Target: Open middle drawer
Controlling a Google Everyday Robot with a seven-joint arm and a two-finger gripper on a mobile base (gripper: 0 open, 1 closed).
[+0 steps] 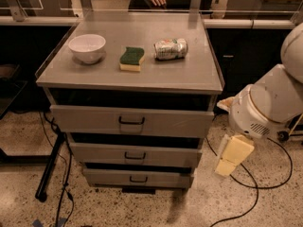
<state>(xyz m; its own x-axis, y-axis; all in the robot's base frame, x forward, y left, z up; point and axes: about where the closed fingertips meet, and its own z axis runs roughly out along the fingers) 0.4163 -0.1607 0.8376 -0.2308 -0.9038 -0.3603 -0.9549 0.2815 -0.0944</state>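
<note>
The middle drawer [135,154] is found in the grey stack under the bench [184,74], sandwiched between the taller top drawer [132,121] and the smaller bottom drawer [138,178]. Its little black handle [135,156] is set dead centre on the front, and nothing is touching it. The front looks pushed in, roughly in line with the other two.

The gripper [230,157] is parked off to the right of the stack, low down at about middle-drawer height, hung over the speckled floor [199,207] from the big white arm [270,103]. It's kept well apart from the drawer fronts. Whether it's open or closed honestly can't be told from this angle, and nothing is seen held in it.

Up on the bench, a white bowl [87,47], a green-and-yellow sponge [132,58] and a can [171,48] tipped on its side are lined up left to right.
</note>
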